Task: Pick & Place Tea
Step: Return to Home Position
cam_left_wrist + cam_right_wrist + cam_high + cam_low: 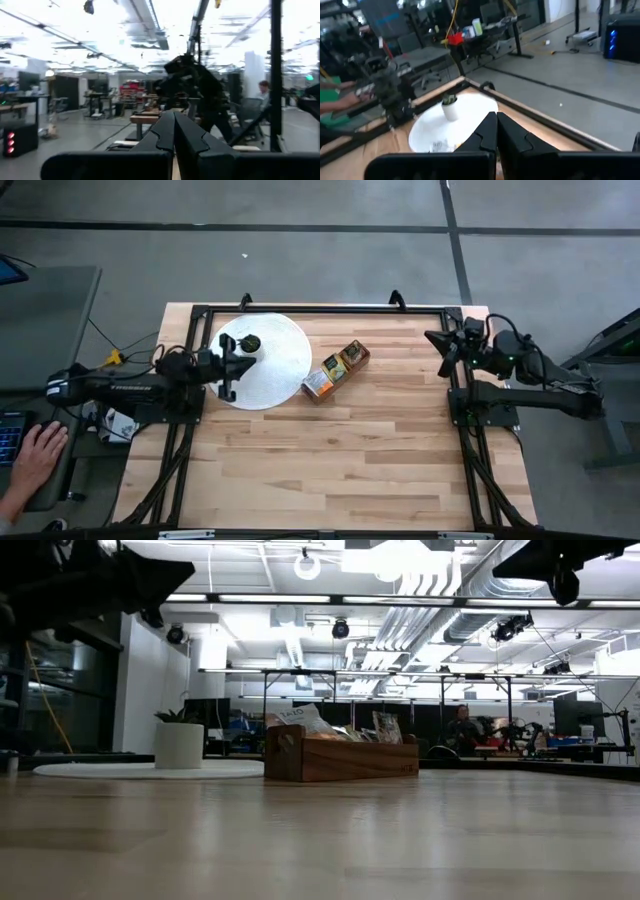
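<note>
- Left gripper (243,365) hangs above the table's left side, over the edge of the large round white disc (285,365); its wrist view shows the two dark fingers (165,132) pressed together with nothing between them
- Right gripper (437,340) is raised at the table's right side, well apart from the box, and its dark fingers (487,135) likewise meet tip to tip, empty
- Small flat square tea sachets (335,370) lie inside the long narrow brown wooden box (350,762), which rests diagonally on the pale plank table (340,460) just beside the disc's right edge
- Seen from above, orange-and-white packets fill the box end nearest the disc, green-and-yellow ones the middle, and brownish ones the far end
- Seen from table height, several sachets stick up above the box's rim, a pale one at one end leaning
- Small white pot (180,743) holding a green plant stands on the disc
- Right wrist view looks down past its fingers onto the disc and pot, with the left arm beyond them
- Person's hand (38,455) rests off the table near the left arm's base, beside a dark keyboard (10,438)
</note>
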Motion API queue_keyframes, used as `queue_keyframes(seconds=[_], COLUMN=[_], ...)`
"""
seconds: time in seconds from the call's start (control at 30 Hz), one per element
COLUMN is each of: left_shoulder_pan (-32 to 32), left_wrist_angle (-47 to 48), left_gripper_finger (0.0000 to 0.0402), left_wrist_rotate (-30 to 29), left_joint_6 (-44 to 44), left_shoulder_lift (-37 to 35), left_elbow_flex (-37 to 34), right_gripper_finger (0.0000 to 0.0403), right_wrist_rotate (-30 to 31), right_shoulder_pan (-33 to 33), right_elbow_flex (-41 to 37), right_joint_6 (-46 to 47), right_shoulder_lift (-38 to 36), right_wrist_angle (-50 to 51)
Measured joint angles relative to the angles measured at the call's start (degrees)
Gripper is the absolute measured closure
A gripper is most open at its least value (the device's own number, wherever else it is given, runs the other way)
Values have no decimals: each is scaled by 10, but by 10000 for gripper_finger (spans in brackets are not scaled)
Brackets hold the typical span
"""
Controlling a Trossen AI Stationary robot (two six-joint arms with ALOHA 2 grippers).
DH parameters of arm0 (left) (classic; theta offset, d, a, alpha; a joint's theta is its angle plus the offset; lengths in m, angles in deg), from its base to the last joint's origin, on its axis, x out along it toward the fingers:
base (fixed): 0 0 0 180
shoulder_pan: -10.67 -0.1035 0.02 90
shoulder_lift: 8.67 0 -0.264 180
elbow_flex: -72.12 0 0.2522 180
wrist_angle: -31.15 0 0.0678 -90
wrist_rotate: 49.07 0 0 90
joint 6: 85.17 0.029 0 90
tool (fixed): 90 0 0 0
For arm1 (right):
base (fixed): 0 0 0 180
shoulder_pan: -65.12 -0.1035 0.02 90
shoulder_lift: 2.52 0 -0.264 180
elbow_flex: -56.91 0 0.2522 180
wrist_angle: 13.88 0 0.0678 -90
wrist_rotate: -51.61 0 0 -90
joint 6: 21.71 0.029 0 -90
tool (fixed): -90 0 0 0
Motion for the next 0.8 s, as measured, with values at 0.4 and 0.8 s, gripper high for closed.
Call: queue_keyframes(seconds=[0.4, 0.8], left_shoulder_pan=[0, 0], left_wrist_angle=[222, 474], left_gripper_finger=[401, 401], left_wrist_rotate=[55, 16], left_joint_6=[23, 43], left_shoulder_lift=[-164, -352], left_elbow_flex=[-1, -2], right_gripper_finger=[403, 403], right_wrist_rotate=[26, 26], right_shoulder_pan=[0, 0], right_elbow_flex=[0, 0], right_joint_6=[47, 50], right_shoulder_lift=[1, 1], right_wrist_angle=[-17, -17])
